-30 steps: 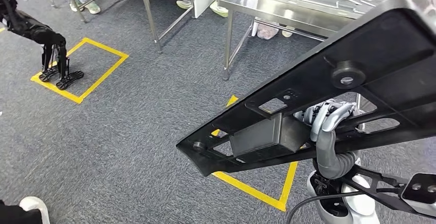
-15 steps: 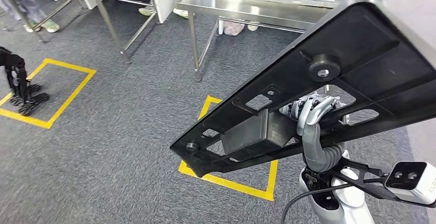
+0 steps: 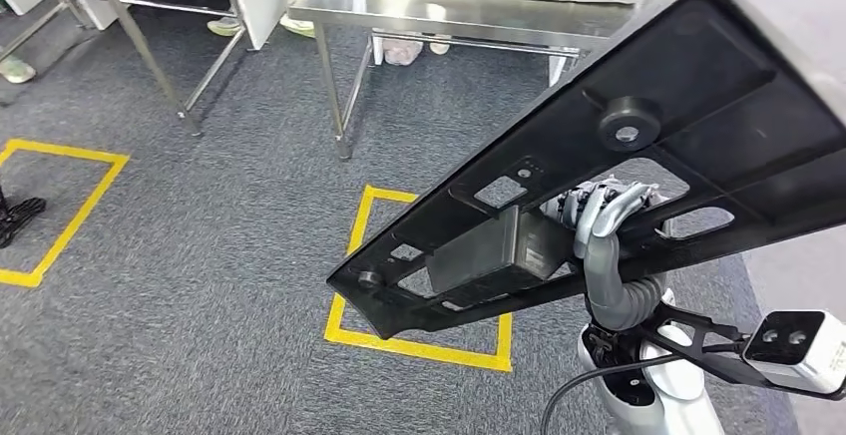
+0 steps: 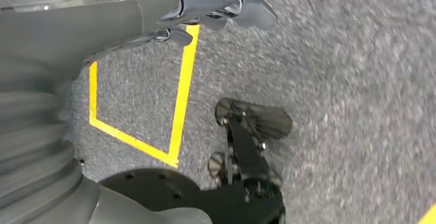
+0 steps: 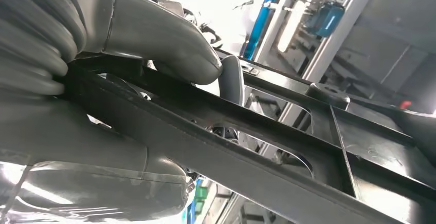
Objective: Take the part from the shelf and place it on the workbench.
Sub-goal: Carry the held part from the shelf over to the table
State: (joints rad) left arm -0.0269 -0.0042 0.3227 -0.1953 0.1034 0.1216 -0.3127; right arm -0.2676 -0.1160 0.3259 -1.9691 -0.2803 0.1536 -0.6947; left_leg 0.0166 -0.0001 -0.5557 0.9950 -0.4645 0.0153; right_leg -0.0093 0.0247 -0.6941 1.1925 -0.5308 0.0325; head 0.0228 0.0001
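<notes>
Part: the black part [image 3: 638, 166] was carried tilted above the carpet, short of the workbench [image 3: 469, 8].
Right hand: the right hand [image 3: 599, 217] was clamped on its rib.
Left hand: the left hand [image 4: 216, 8] hung with fingers apart, holding nothing.
Advice: keep the clasp firm and clear the bench's near edge before lowering.

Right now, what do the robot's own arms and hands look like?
The right hand has silver-grey fingers above a grey ribbed wrist cover, and a black cable hangs below it. Close up, the right hand shows a thick smooth grey thumb. The left hand has dark, glossy fingers and a grey ribbed cover.
</notes>
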